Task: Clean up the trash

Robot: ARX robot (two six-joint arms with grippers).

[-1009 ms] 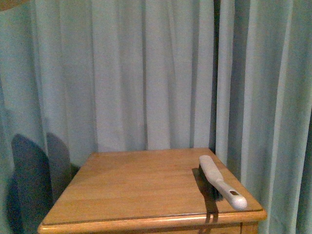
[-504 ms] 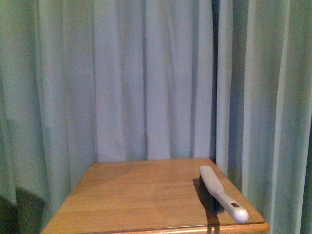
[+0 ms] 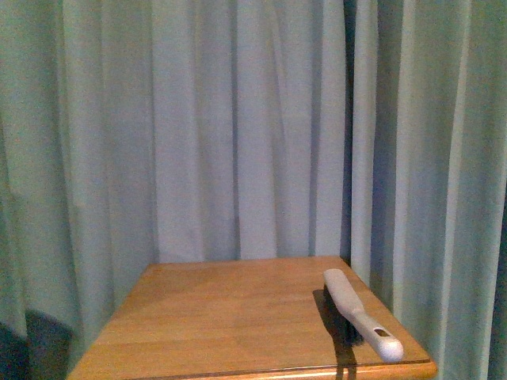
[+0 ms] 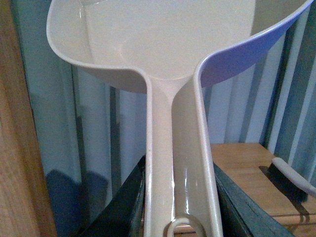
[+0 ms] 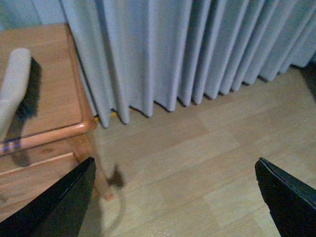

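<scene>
My left gripper (image 4: 178,207) is shut on the handle of the pale beige dustpan (image 4: 168,44), which it holds up in the air in front of the curtain; the pan looks empty in the left wrist view. My right gripper (image 5: 175,197) is open and empty, above the bare wooden floor (image 5: 207,163) beside the table. No crumpled white paper wad shows in any view. Neither arm shows in the front view.
A wooden side table (image 3: 230,317) stands against pale blue-grey curtains (image 3: 238,127). A white-handled brush with dark bristles (image 3: 360,317) lies at the table's right edge; it also shows in the left wrist view (image 4: 291,175) and right wrist view (image 5: 15,89).
The front view has shifted so the table sits lower in frame, and the dark shadow at the lower left has dropped almost out of view. The brush has not moved on the table.
</scene>
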